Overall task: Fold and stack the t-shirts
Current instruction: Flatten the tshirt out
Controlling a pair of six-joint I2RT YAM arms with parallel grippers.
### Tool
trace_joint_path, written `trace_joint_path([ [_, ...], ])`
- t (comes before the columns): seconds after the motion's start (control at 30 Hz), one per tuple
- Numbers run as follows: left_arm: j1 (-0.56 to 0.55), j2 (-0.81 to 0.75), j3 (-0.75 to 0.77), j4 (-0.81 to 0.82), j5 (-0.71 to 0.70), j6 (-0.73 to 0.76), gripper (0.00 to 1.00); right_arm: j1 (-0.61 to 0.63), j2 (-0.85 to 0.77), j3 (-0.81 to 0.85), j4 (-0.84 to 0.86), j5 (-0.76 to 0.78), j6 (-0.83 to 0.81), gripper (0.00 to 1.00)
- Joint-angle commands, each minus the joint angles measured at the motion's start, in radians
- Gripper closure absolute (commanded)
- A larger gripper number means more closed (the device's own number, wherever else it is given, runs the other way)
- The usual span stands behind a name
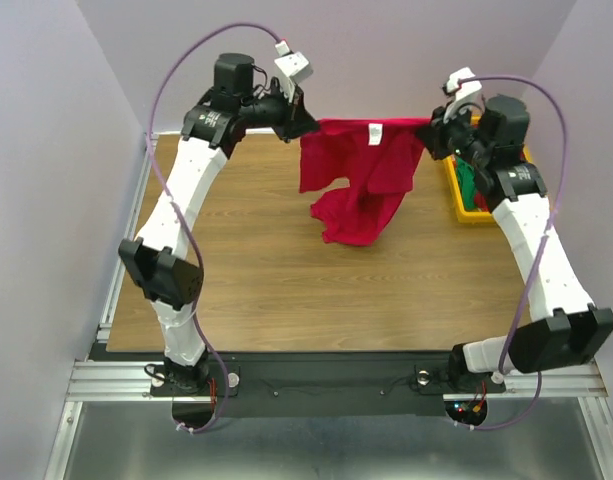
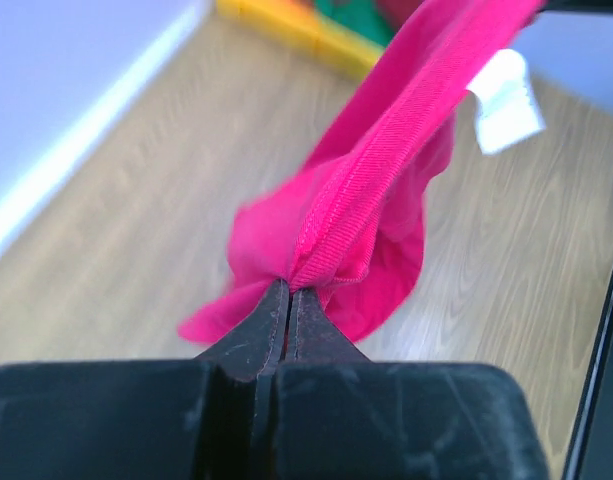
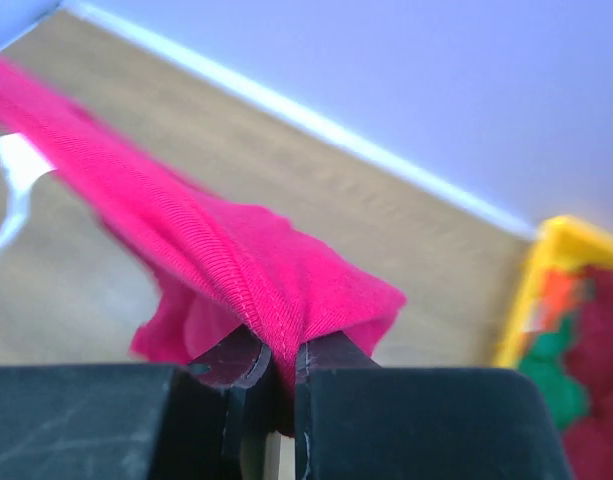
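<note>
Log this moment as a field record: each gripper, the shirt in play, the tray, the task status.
left gripper: shut on one end of the pink t-shirt top edge
right gripper: shut on the other end of that edge
pink t-shirt: stretched between both grippers above the table; white label at top middle; lower part hangs bunched, contact with the table unclear
yellow tray: far right of the table, holds bunched cloth, green and dark red
task status: shirt not yet folded; no stack visible
</note>
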Motion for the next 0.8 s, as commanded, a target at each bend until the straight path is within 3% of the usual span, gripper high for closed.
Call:
trace_joint_path([
  [0.0, -0.021, -0.177, 0.091, 0.013, 0.031, -0.001, 1.00, -0.022, -0.095, 0.118, 0.024, 0.269, -0.093, 0.99],
  [0.2, -0.186, -0.328, 0.036, 0.013, 0.033, 0.017, 1.00, -0.022, -0.165, 0.320, 0.038, 0.503, -0.134, 0.99],
  [0.37, -0.243, -0.362, 0.065, 0.184, 0.120, -0.234, 1.00, -0.024, -0.138, 0.507, 0.114, 0.578, -0.239, 0.99],
  [0.53, -0.227, -0.411, 0.009, 0.294, 0.140, -0.401, 1.00, -0.022, -0.038, 0.604, 0.160, 0.440, -0.296, 0.99],
  [0.67, -0.119, -0.513, -0.250, 0.335, 0.192, -0.533, 1.00, -0.024, 0.065, 0.617, 0.167, 0.176, -0.264, 0.99],
  [0.77, 0.024, -0.573, -0.458, 0.329, 0.229, -0.599, 1.00, 0.010, 0.140, 0.540, 0.167, 0.035, -0.210, 0.99],
])
